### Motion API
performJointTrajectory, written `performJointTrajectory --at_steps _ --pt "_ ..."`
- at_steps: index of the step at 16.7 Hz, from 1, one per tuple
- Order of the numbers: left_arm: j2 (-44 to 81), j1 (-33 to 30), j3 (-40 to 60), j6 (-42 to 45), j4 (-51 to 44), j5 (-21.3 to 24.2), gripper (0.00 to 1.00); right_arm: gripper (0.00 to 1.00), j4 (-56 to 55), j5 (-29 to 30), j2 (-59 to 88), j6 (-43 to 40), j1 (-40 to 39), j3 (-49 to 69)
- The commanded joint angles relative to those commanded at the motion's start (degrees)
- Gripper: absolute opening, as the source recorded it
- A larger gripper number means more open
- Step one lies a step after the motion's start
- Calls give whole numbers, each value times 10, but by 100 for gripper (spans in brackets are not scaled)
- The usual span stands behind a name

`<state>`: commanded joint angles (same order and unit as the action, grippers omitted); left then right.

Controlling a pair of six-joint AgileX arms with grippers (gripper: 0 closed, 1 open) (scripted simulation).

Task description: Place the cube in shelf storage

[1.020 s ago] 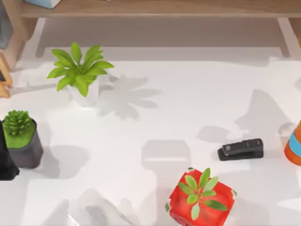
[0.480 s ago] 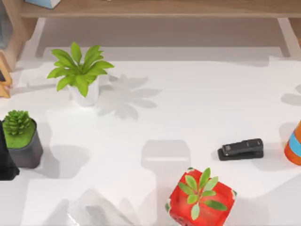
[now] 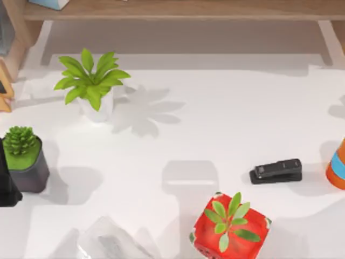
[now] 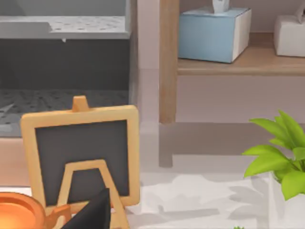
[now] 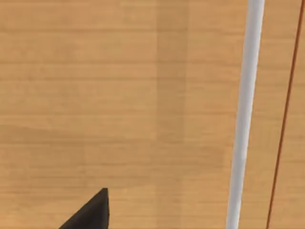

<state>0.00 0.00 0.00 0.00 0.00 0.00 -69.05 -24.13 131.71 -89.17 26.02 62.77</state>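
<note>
White table (image 3: 215, 118) carries a stapler (image 3: 276, 171), red planter (image 3: 230, 226) and two potted plants; the shelf storage (image 3: 178, 9) holds a blue box (image 4: 214, 32)

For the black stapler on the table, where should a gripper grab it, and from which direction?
Take the stapler across its narrow middle, coming straight down from above. It lies flat on the white table, its long axis running left to right, with open space around it, so fingers should fit along its long sides.
</note>
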Motion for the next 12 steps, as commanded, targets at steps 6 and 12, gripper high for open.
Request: performJointTrajectory --at_steps 6,12 --pt "0 0 0 0 0 0 100 100 28 11 26 -1 -9 56" --pt "0 0 0 0 0 0 100 92 35 13 31 -1 -11 68"
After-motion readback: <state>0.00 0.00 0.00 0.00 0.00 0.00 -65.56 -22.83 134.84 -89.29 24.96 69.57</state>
